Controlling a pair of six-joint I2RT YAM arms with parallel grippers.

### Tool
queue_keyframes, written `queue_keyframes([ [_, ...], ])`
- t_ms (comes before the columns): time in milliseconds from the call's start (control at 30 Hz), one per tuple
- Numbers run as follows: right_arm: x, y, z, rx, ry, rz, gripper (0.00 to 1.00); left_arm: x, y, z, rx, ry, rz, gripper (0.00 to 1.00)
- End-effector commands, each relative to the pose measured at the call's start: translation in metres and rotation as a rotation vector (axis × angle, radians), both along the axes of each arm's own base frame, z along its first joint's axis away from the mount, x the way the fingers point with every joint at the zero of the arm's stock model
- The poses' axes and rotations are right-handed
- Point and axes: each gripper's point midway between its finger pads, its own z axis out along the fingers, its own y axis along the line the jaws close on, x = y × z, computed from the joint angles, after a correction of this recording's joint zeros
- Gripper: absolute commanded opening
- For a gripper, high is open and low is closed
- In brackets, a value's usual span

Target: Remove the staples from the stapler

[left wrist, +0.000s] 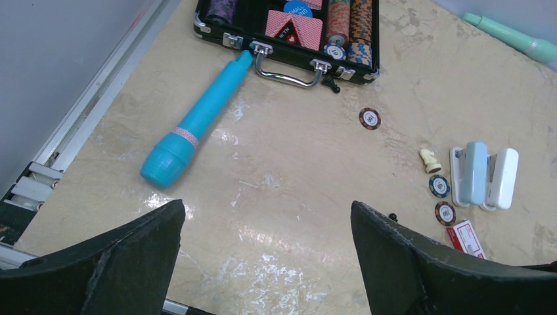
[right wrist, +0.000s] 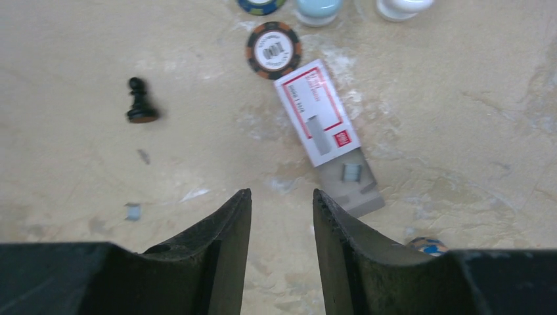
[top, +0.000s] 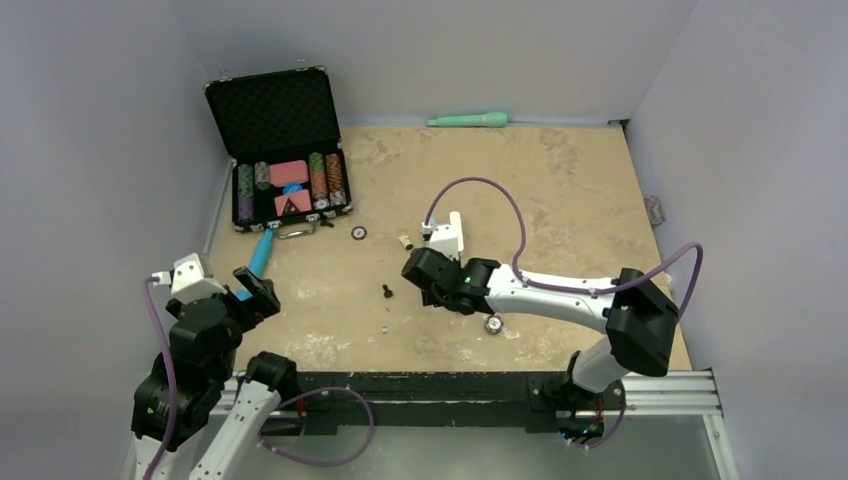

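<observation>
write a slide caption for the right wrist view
Right claw, open, faces a staple box, poker chip and black pawn.

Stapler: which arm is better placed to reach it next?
Right. Its open gripper points toward the stapler, whose ends show just ahead in the right wrist view. The left gripper sits farther off, near the blue tube.
</observation>
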Motion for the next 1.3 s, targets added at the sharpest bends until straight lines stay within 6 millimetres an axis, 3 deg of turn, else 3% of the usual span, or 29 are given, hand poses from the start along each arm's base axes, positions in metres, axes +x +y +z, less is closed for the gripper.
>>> queue_keyframes([
  [0,-0.021,0.038,0.028,0.081,-0.014,0.084,0.44,0.005,0.000,0.004,0.020,-0.014,-0.005,1.00],
  [300,-0.050,0.095,0.014,0.071,0.029,0.200,0.43,0.004,0.001,0.005,0.018,-0.018,-0.004,1.00],
  [533,-0.056,0.121,-0.004,0.055,0.059,0.236,0.43,0.004,0.000,0.005,0.018,-0.018,-0.004,1.00],
  [833,-0.059,0.136,-0.026,0.042,0.093,0.250,0.42,0.004,0.000,0.005,0.019,-0.020,-0.007,1.00],
  [1267,-0.059,0.140,-0.045,0.007,0.110,0.253,0.40,0.004,0.000,0.005,0.018,-0.023,-0.006,1.00],
])
